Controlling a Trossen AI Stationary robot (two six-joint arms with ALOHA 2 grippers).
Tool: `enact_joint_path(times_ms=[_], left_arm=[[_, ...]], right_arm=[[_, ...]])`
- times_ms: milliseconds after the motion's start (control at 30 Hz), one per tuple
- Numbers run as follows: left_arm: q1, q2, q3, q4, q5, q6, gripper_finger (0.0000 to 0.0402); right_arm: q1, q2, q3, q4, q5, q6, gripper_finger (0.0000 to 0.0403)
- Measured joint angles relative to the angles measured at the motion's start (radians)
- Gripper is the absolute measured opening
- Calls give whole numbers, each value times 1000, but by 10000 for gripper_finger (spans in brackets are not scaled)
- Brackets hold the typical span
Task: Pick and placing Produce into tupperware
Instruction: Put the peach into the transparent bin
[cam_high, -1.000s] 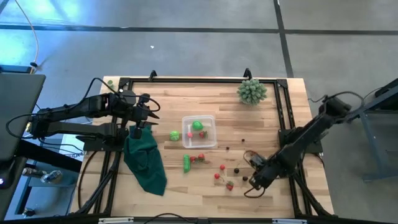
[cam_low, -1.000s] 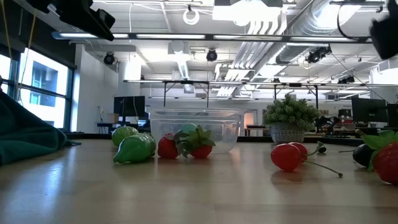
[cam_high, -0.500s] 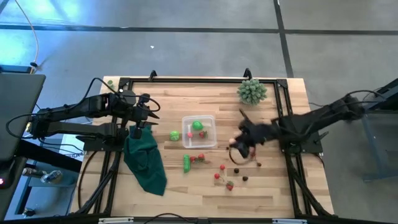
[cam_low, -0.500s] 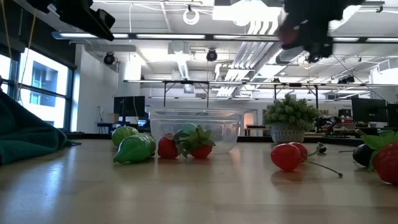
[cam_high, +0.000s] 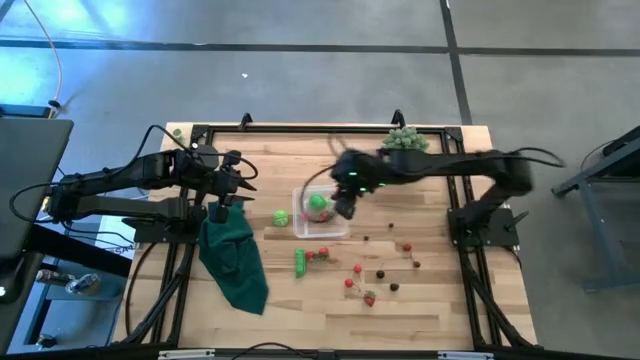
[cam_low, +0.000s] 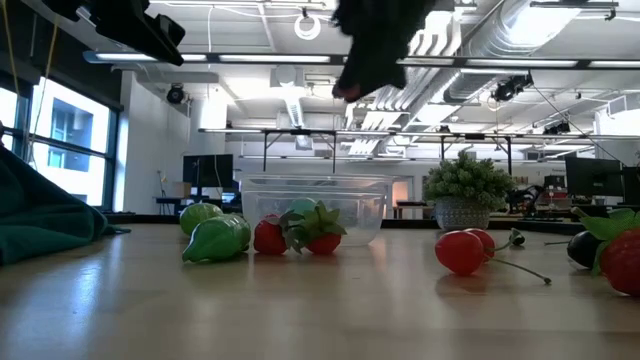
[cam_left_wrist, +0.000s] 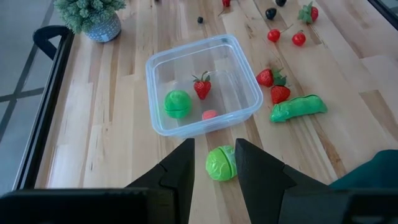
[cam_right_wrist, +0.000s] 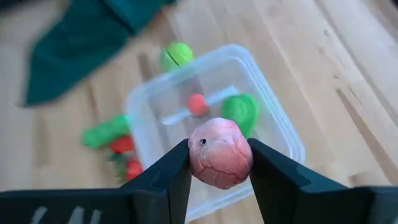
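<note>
Right wrist view: the right end effector (cam_right_wrist: 219, 163) clamps a round pink toy fruit (cam_right_wrist: 220, 160) above the clear square plastic tupperware (cam_right_wrist: 283, 144) on the wooden tabletop (cam_high: 430, 300) — left end effector (cam_left_wrist: 214, 163) narrowly parted, empty — beside a dark green cloth (cam_high: 235, 258).

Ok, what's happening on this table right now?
The right gripper holds a pink toy fruit above the tupperware, which already contains a green piece, a strawberry and a small red piece. More produce lies loose on the table. The left gripper waits near the left edge over a green piece, beside a green cloth, holding nothing.
</note>
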Motion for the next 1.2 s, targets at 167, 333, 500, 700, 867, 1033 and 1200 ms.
enact_joint_path(times_ms=[167, 333, 500, 700, 867, 1033, 1200], left_arm=[[0, 0, 0, 0, 0, 0, 106], [0, 0, 0, 0, 0, 0, 106], [0, 0, 0, 0, 0, 0, 106], [0, 0, 0, 0, 0, 0, 106], [0, 0, 0, 0, 0, 0, 106], [0, 0, 0, 0, 0, 0, 106], [0, 0, 0, 0, 0, 0, 106]], right_arm=[[10, 232, 209, -149, -27, -16, 137], [20, 402, 325, -201, -43, -49, 137], [20, 500, 366, -210, -74, -39, 137], [20, 537, 376, -206, -80, -66, 137], [20, 538, 374, -213, -79, -91, 137], [20, 538, 344, -189, -97, -90, 142], [20, 538, 327, -162, -110, -86, 159]])
